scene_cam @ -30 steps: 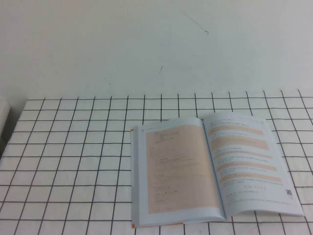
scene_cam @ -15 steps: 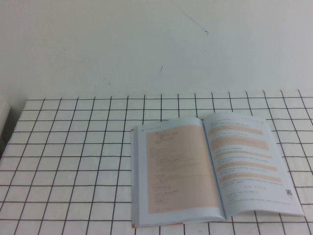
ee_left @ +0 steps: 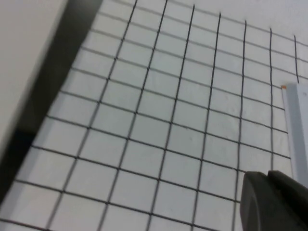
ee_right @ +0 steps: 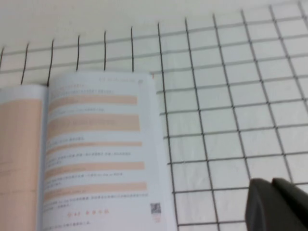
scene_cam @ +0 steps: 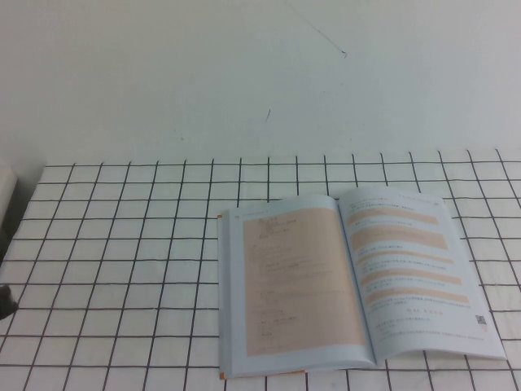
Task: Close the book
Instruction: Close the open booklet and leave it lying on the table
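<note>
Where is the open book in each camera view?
High view: book on the robot's near right.
Left wrist view: just its corner, beyond the left gripper.
Right wrist view: mostly its right page, clear of the right gripper.
Shared landmark: the grid cloth.

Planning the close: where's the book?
In the high view the open book lies on the checked cloth, front right; the left gripper hangs over cloth to its left, the right gripper to its right.
</note>
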Available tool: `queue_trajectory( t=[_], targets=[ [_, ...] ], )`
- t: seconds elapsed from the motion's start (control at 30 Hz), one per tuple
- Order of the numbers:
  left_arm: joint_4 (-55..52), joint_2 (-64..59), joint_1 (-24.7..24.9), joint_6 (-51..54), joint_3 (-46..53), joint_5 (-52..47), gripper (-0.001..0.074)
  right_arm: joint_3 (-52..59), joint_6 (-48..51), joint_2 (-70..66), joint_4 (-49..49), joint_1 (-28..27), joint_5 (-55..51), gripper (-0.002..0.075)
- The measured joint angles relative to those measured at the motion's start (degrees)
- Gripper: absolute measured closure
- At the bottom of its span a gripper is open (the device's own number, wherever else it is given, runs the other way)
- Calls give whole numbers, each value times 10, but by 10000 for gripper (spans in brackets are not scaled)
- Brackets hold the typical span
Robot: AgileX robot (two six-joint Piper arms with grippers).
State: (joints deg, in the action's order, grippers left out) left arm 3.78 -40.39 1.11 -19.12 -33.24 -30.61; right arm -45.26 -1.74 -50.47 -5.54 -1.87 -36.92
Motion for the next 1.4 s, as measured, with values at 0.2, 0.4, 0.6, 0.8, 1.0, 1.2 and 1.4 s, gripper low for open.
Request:
queue_trajectory(
  t=[0.2,0.4,0.6,0.8,1.0,1.2,1.4],
  targets=[
    [185,-86,0,76,0,-7,739,0,35,-86,-102,0,27,729],
    [381,-174,0,355,-2,5,739,0,162,-156,-234,0,89,729],
    [588,-268,0,588,-4,12,739,-6,446,-217,-441,13,61,729],
    [788,-366,0,793,-4,-12,739,-61,629,-324,-545,68,-18,729],
    [907,-450,0,913,-5,-63,739,-158,591,-441,-457,138,-37,729],
    [933,-520,1,978,-15,-90,739,-222,518,-539,-365,172,-41,729],
    [935,-603,46,998,-63,-90,739,-232,508,-582,-350,177,-42,729]
  ],
)
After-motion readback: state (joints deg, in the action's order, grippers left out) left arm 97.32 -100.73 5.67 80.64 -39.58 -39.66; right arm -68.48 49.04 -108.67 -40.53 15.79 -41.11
